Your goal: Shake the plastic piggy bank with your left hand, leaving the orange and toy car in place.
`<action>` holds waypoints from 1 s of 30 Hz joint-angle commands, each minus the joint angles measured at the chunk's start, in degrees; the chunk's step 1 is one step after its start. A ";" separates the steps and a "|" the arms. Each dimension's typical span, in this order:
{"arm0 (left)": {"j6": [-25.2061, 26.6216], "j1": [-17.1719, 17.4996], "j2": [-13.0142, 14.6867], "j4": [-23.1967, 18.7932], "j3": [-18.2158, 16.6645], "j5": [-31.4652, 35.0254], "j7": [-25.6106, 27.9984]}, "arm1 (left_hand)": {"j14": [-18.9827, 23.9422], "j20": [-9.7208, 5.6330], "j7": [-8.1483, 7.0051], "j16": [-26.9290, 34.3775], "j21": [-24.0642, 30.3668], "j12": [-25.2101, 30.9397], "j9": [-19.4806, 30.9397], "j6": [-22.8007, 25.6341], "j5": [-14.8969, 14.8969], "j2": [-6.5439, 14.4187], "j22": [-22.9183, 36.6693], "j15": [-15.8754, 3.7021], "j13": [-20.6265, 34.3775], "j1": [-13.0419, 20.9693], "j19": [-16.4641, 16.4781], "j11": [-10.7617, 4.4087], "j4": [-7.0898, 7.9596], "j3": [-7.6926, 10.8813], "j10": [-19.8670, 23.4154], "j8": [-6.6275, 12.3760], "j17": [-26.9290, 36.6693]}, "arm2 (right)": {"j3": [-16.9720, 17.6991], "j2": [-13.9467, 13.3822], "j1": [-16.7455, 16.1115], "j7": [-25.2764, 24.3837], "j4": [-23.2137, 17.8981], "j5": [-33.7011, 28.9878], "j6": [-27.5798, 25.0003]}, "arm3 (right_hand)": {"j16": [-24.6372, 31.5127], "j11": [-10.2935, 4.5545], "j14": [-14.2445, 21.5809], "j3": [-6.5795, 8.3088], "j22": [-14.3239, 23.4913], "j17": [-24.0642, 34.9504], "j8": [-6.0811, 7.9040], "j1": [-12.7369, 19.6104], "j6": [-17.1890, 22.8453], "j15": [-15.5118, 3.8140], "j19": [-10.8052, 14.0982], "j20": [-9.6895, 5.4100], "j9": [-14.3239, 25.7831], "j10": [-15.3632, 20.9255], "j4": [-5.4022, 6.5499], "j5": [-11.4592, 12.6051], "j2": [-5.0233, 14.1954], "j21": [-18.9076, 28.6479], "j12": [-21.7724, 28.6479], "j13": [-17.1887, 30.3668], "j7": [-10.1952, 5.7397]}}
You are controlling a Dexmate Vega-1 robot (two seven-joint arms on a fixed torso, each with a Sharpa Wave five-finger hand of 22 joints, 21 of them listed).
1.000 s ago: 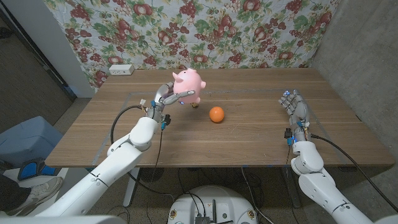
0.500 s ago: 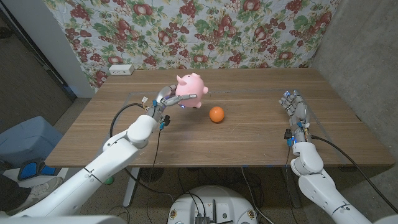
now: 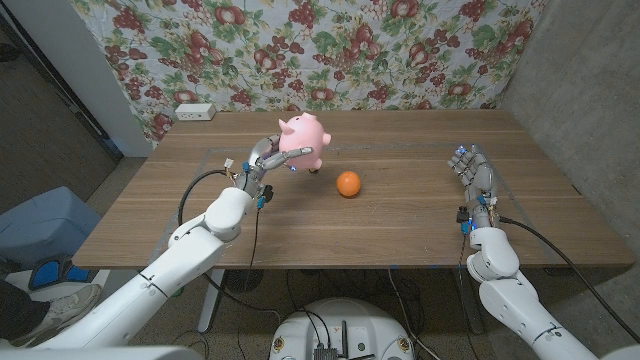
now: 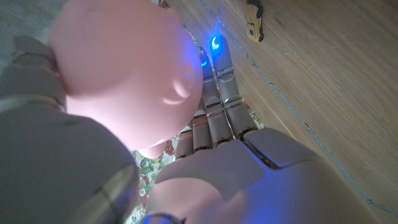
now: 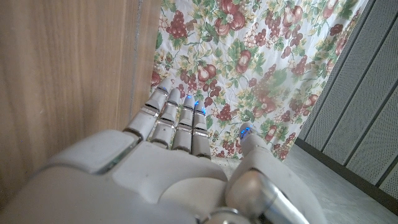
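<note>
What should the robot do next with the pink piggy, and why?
Probably give it another small shake in the air. The left hand holds the piggy bank lifted above the table, clear of the orange and the toy car, so nothing would get bumped.

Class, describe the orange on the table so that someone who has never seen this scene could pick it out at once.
Start at the wooden table in front of the flowered curtain. Near its middle lies the orange, resting on bare wood just right of the pink piggy bank that the left hand holds up. It is the one small, round, plain orange ball there.
</note>
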 commanded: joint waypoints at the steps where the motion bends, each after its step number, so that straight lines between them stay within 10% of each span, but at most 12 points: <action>1: -12.72 1.39 -6.34 5.98 -1.17 -1.37 4.37 | 15.68 -8.91 -9.81 0.01 0.55 -0.10 0.11 24.50 0.57 27.88 0.03 -19.25 0.26 32.63 -1.98 -16.76 0.35 4.84 17.30 0.14 0.99 | -0.20 0.04 0.66 0.28 0.58 0.41 -0.40 | 0.16 0.03 0.47 0.45 0.09 0.20 0.16 -0.37 0.35 0.07 0.22 0.52 0.12 0.20 -0.11 -0.02 -0.27 0.24 -0.23 0.19 -0.15; 30: -17.57 0.04 -10.24 9.79 -1.20 -1.80 3.30 | 15.78 -8.80 -9.86 -0.26 1.87 -0.65 0.23 24.67 0.76 27.72 -0.77 -19.24 0.65 32.48 -2.71 -16.74 0.33 5.34 17.64 -0.09 1.64 | -0.11 -0.40 1.26 0.19 0.67 0.78 -1.10 | 0.11 -0.02 0.52 0.62 0.09 0.23 0.16 -0.44 0.33 0.05 0.21 0.49 0.13 0.27 -0.19 -0.02 -0.26 0.23 -0.25 0.22 -0.16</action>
